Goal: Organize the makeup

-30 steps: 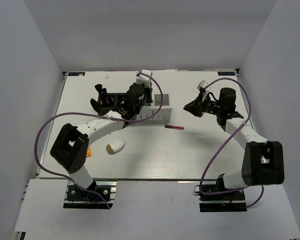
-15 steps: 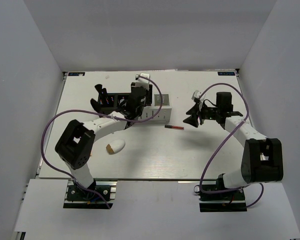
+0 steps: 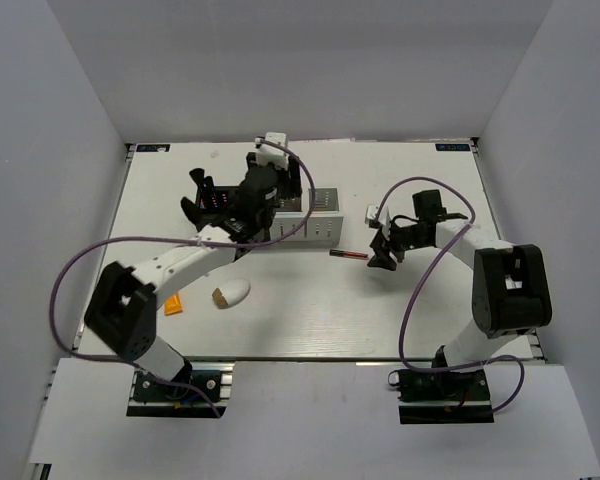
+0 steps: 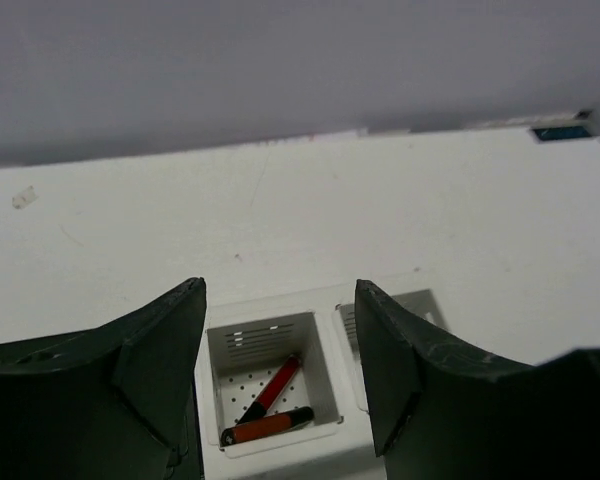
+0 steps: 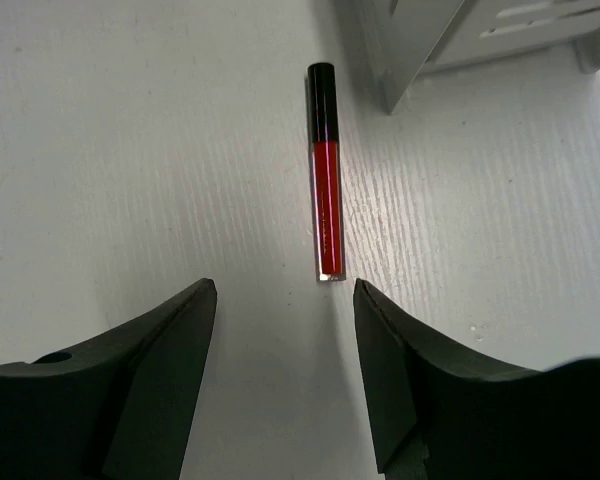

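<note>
My left gripper (image 3: pixel 280 205) hangs open over the white organizer (image 3: pixel 315 225). In the left wrist view its jaws (image 4: pixel 280 288) frame one compartment of the organizer (image 4: pixel 330 365), where two red-and-black sticks (image 4: pixel 270 388) lie crossed. A third red-and-black stick (image 3: pixel 349 256) lies flat on the table just right of the organizer. My right gripper (image 3: pixel 380 250) is open right beside it; in the right wrist view that stick (image 5: pixel 326 200) lies just ahead of the empty gap (image 5: pixel 285 287). A white egg-shaped sponge (image 3: pixel 230 293) and a small orange tube (image 3: pixel 173 306) rest at the near left.
A black slotted organizer (image 3: pixel 215 203) stands against the white one's left side, under my left forearm. The white organizer's corner (image 5: pixel 420 50) shows at the top of the right wrist view. Grey walls close the table on three sides.
Both grippers have opened. The right gripper has moved toward the near side, down beside the stick on the table. The left wrist has shifted slightly left over the organizers.
</note>
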`<state>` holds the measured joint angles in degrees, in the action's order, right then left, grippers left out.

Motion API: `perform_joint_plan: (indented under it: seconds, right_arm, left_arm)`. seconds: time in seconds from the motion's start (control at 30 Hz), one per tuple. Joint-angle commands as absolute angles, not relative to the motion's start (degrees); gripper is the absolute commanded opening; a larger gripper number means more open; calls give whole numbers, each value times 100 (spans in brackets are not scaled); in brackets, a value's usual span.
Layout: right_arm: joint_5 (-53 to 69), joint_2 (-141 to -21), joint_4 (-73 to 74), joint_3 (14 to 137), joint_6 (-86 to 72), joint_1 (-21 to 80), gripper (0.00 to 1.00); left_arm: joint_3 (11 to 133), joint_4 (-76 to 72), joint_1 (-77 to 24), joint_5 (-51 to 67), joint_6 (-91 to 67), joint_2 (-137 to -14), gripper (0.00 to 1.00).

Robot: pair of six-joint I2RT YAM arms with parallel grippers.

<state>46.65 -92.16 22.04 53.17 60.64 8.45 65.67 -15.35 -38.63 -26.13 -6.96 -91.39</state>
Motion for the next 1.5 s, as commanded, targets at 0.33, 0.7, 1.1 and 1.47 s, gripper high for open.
perform_joint_plan:
  seconds: [0.33, 0.7, 1.1, 1.47]
  right_arm:
    - [3850, -9940, 2039, 5897, 6012, 1134, 63]
    - [3560, -10336, 2171, 6135, 6144, 1344, 60]
    - [3208, -10679, 2267, 6328, 6240, 1573, 43]
    - [3252, -10267, 3109, 6108, 7048, 1564, 3]
  left_arm:
    - [5002, -327, -3920, -2767, -1608, -5751, 78]
    - [4465, 1395, -3920, -3278, -2504, -4422, 80]
    - [4254, 2513, -3920, -3876, -3181, -3489, 80]
    - [4043, 3155, -3920, -4148, -3717, -3226, 80]
